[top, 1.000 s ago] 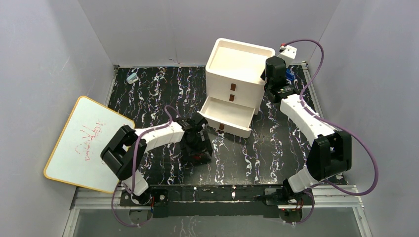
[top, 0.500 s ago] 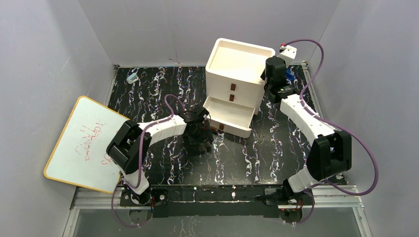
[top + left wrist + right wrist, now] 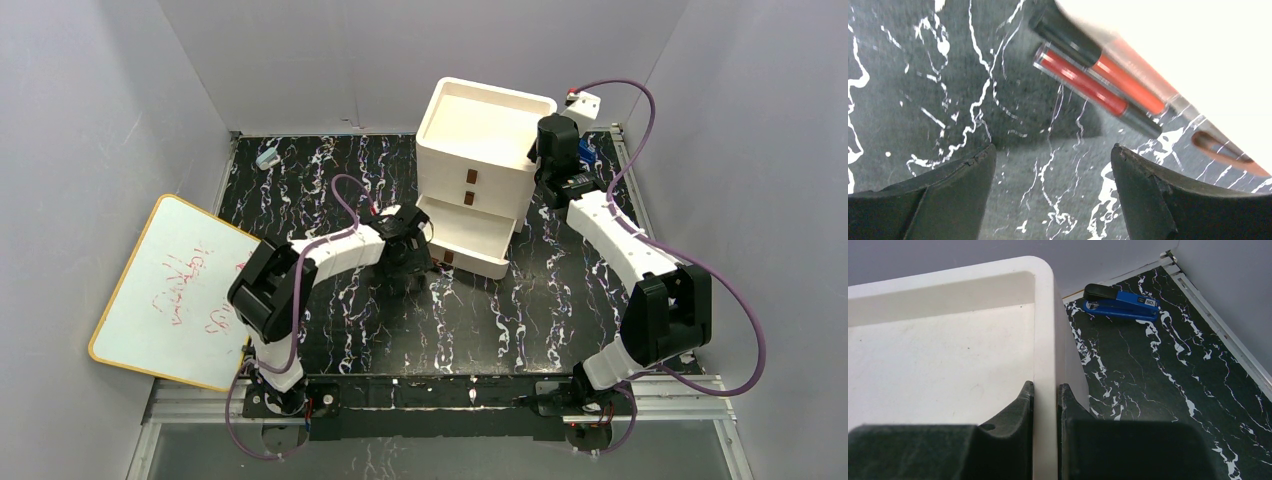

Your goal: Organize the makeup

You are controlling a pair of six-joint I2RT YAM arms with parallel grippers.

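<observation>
Two thin black-and-red makeup pencils (image 3: 1083, 85) (image 3: 1120, 70) lie side by side on the marble, right against the white front of the pulled-out bottom drawer (image 3: 1198, 50). My left gripper (image 3: 1050, 165) hovers just short of them, open, with only bare marble between its fingers. From above, this gripper (image 3: 406, 262) sits at the drawer's (image 3: 470, 228) left front corner and hides the pencils. My right gripper (image 3: 1045, 387) is shut on the top rim wall of the white three-drawer box (image 3: 1044, 315), at the box's right side (image 3: 548, 165). No other makeup shows.
A whiteboard (image 3: 170, 290) leans at the left edge. A small light-blue object (image 3: 267, 158) lies at the back left. A blue stapler (image 3: 1120, 302) rests to the right of the box by the back wall. The drawer's brown handle (image 3: 1220, 147) shows to the right of the pencils.
My left arm has swung back and slightly right, bringing its open gripper from mid-table up to the open drawer's front. The right arm has not moved.
</observation>
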